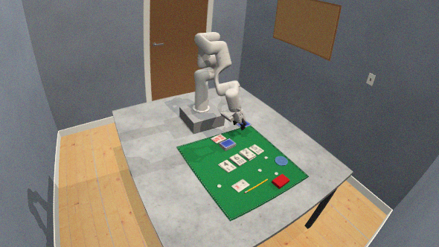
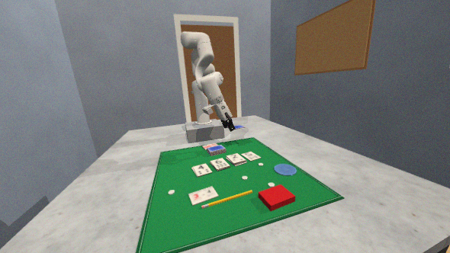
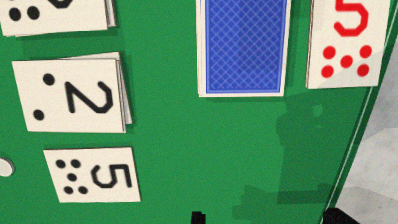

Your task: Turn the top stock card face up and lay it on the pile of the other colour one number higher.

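My gripper is shut on a blue-backed card, blue side up, above the table beyond the mat's back edge. The card is outside the wrist view; its underside is hidden. The face-down stock lies beside a face-up red 5. In a row lie four face-up piles topped by a black 4, black 6, black 2 and black 5.
On the green mat are a card with a red 3 and a dark 4, a yellow pencil, a red box, a blue disc and several small white discs.
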